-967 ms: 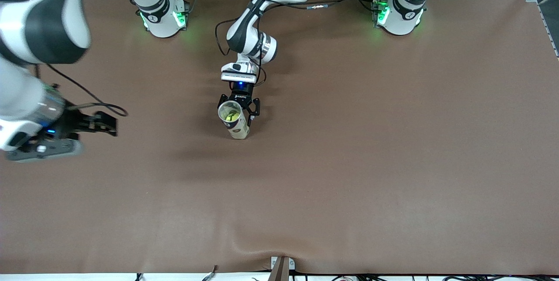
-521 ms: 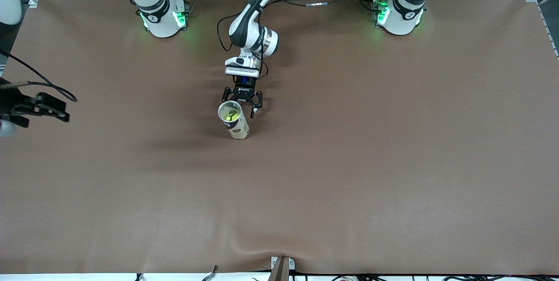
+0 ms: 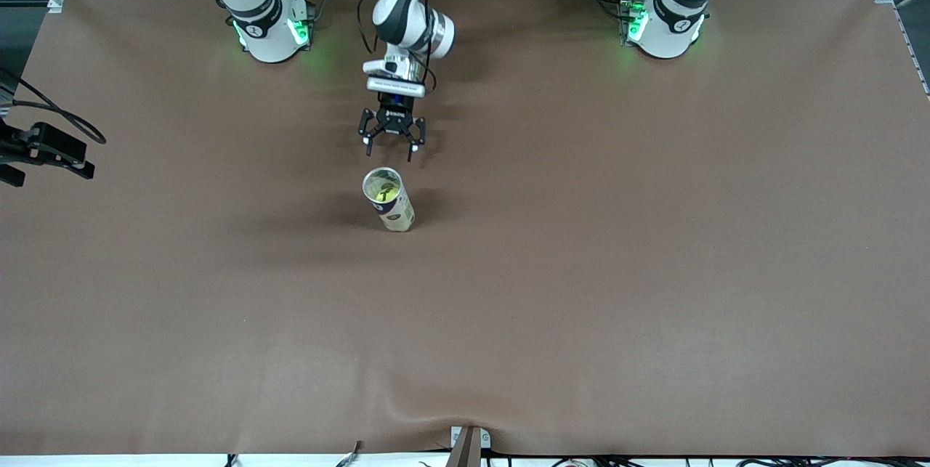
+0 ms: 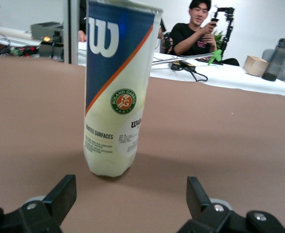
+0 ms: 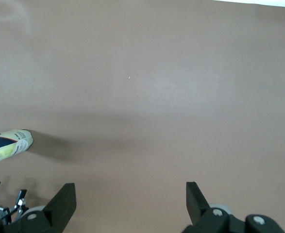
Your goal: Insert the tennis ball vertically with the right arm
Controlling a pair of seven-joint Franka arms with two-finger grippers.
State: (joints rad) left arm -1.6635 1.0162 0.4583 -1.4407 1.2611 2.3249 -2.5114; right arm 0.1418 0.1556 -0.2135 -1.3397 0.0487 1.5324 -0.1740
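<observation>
**Operator:** I see the tennis ball sitting inside the can, which stands upright near the middle of the tabletop. By my reading the insert is done.

**Observer:** Where are the arms?

**Operator:** The left end effector hangs low over the tabletop just beside the can, on the side toward the robot bases, fingers spread wide and holding nothing. Its wrist view looks straight at the can's label between the open fingers. The right end effector is out at the right arm's end of the tabletop, also fully open and empty.

**Observer:** If the can needs moving, how would it handle?

**Operator:** I judge it light and top-heavy: a tall, thin-walled plastic tube with a smooth printed sleeve, so slippery and easy to tip or squash. I'd take it around the middle of the body, squarely, with a gentle squeeze. The ball itself is fuzzy and springy, forgiving to pinch across its widest part.
</observation>
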